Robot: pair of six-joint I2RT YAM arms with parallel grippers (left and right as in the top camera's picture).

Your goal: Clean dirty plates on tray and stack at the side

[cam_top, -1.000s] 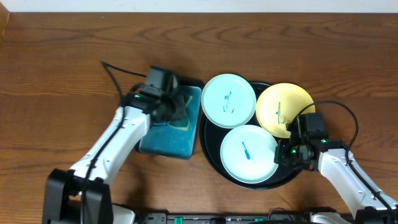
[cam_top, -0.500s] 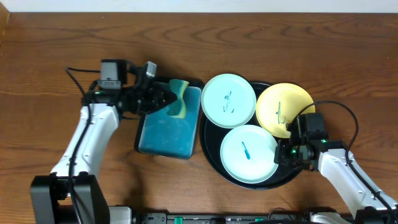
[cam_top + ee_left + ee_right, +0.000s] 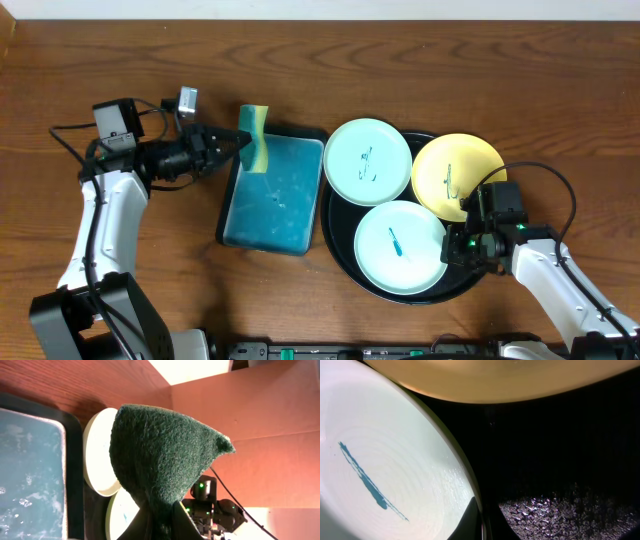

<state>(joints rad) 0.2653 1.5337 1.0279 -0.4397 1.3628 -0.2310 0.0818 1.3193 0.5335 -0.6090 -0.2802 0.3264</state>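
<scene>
I have my left fingers (image 3: 222, 150) pinching a yellow-and-green scouring sponge (image 3: 255, 138) above the rectangular teal tray (image 3: 272, 205). My right fingers (image 3: 462, 245) sit closed on the rim of one of three small round plates (image 3: 400, 245) on the glossy black round tray (image 3: 332, 240).

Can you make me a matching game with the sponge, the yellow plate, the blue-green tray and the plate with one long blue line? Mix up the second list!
Things:
1. sponge
2. yellow plate
3. teal tray
4. front mint plate

Clues:
A. has one long blue streak on it
B. pinched in the left gripper
C. at the far right of the black tray
D. rectangular and wet inside

Pairs: 1-B, 2-C, 3-D, 4-A
</scene>
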